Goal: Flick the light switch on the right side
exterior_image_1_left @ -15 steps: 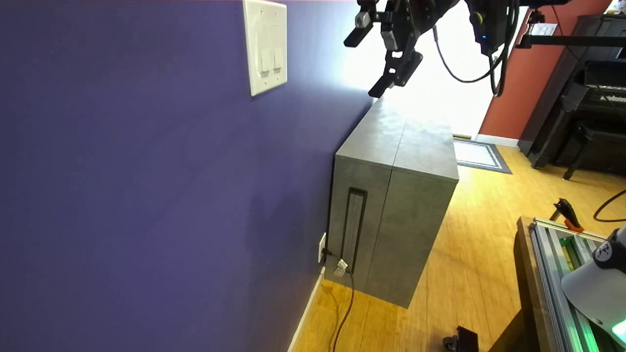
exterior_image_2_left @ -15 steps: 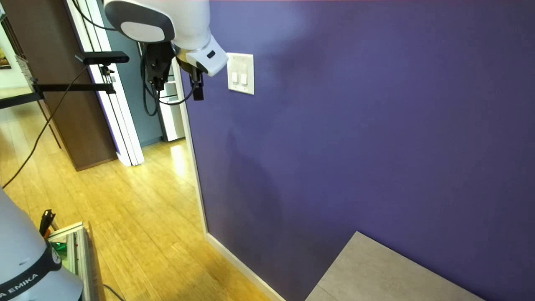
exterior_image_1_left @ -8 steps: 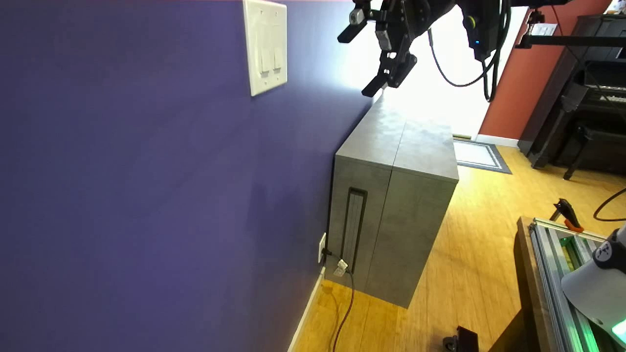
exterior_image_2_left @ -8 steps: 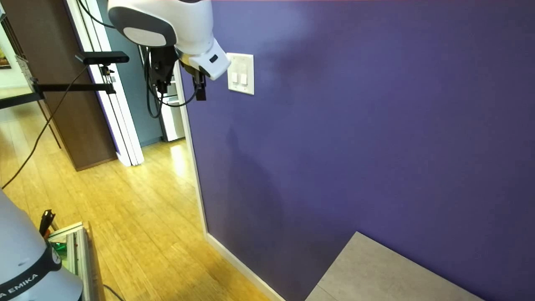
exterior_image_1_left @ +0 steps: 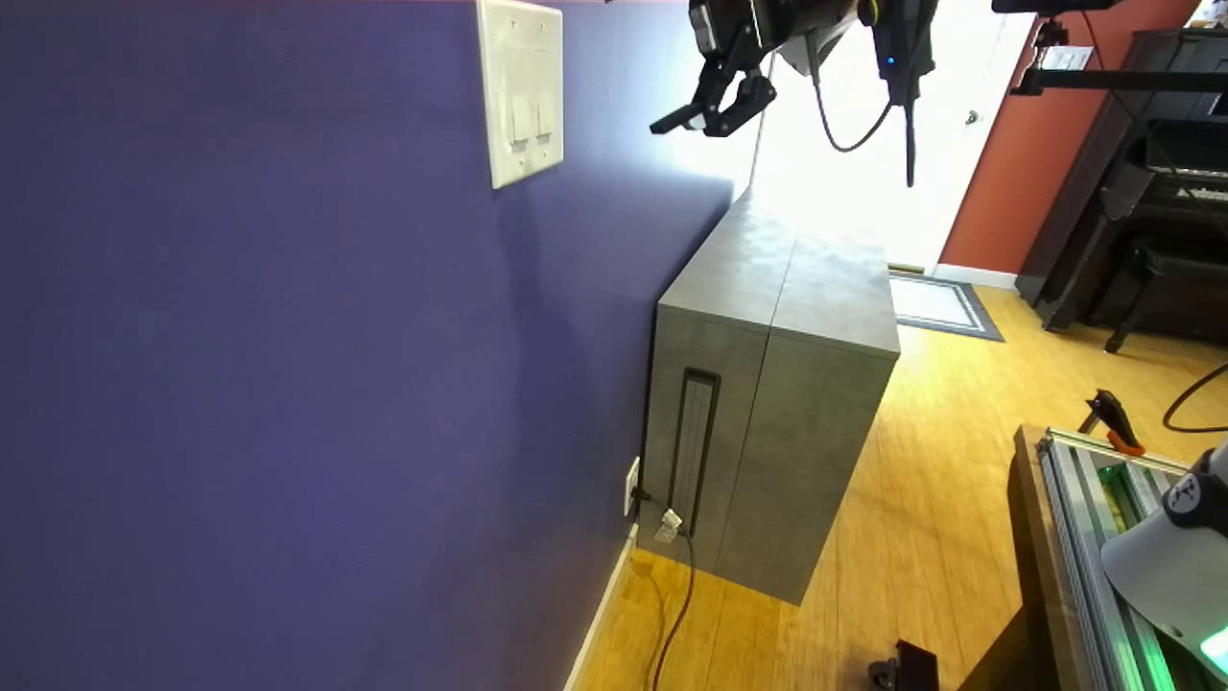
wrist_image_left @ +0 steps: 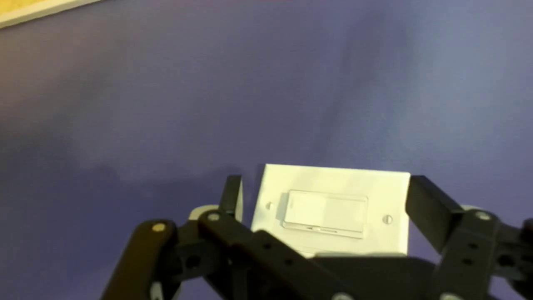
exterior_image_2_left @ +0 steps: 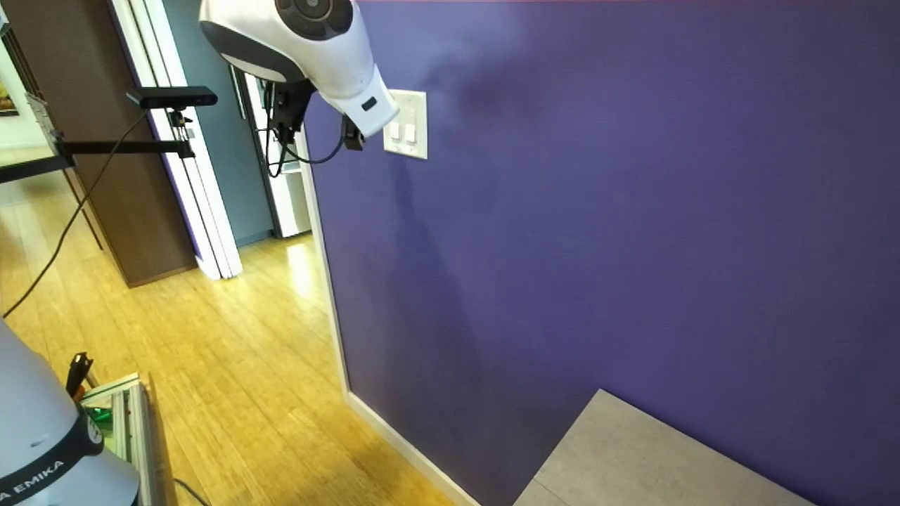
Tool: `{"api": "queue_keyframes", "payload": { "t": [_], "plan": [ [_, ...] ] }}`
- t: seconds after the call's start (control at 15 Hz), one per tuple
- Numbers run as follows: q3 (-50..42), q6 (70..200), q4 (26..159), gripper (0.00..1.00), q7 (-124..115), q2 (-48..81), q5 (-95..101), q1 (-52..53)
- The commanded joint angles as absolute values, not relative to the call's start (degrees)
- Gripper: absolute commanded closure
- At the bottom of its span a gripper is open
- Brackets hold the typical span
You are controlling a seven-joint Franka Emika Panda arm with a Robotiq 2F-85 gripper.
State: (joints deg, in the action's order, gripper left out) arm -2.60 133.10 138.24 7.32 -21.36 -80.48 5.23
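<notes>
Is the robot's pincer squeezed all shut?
No, in the wrist view the pincer is open, its fingers wide apart with the white switch plate showing between them.

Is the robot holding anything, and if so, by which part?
Nothing is held: in the wrist view the fingers are spread apart, and the switch plate seen between them is on the wall beyond.

The tool (wrist_image_left: pixel 327 198) hangs higher now and nearer the white wall plate (exterior_image_1_left: pixel 528 159), its lower finger (exterior_image_1_left: pixel 679 117) tipped flatter; in an exterior view the arm (exterior_image_2_left: pixel 337 63) hides more of the plate.
</notes>
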Motion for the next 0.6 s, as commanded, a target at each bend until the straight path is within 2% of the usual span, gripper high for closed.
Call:
{"api": "queue_keyframes", "payload": {
  "t": [0.0,0.53],
  "plan": [
    [-1.52,133.46,135.3,0.0,12.85,-17.55,-92.71,4.06],
    [-0.43,127.02,135.44,0.0,28.54,-13.03,-109.34,2.38]
  ]
}}
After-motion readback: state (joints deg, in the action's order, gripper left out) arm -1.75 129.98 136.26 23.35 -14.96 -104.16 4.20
